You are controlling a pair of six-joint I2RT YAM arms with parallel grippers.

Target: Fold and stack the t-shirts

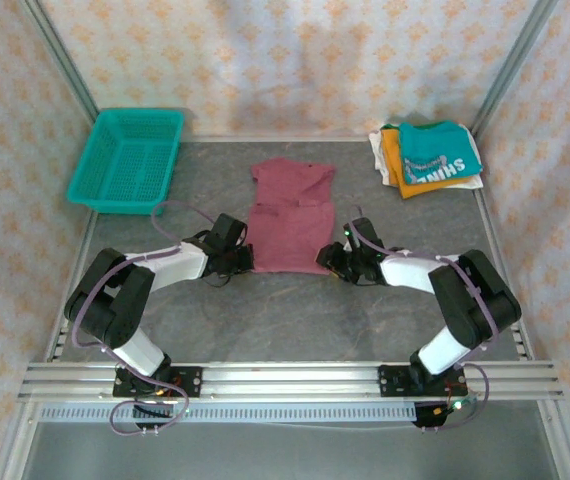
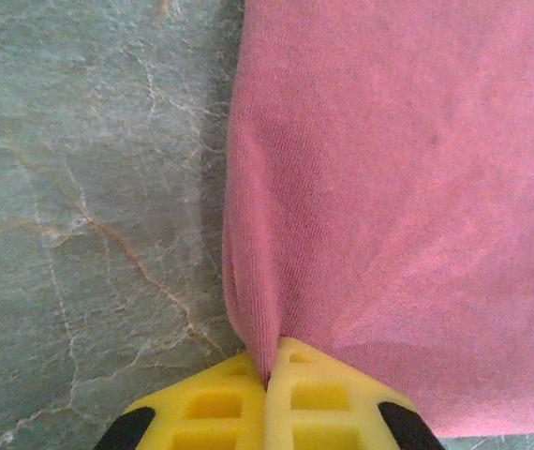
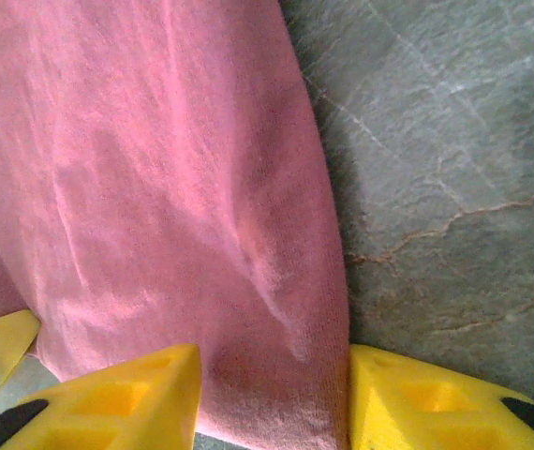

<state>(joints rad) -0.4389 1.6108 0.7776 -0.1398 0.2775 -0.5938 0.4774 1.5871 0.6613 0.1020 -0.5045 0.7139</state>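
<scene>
At the near hem of the maroon t-shirt (image 2: 398, 206) both arms reach inward, one to each corner; the left pincer (image 2: 267, 380) is pressed together on the left corner, with a thin fold of cloth nipped between its yellow pads; the right pincer (image 3: 274, 375) straddles the right corner, its jaws standing wider because they are still closing, the fabric lying loose between the pads, not yet clamped. Getting hold of the two near corners at once makes sense if the hem is to be lifted and carried away from the arms, so the fold lands square. The shirt lies flat on the grey counter (image 2: 89, 187), mid-way across, already narrowed to a long strip with its sleeves turned in and its collar end pointing away. Beyond it, at the far right corner, a stack of folded t-shirts (image 1: 430, 158) waits, teal on top, presumably the destination; at the far left sits a teal basket (image 1: 125, 160), well apart.
</scene>
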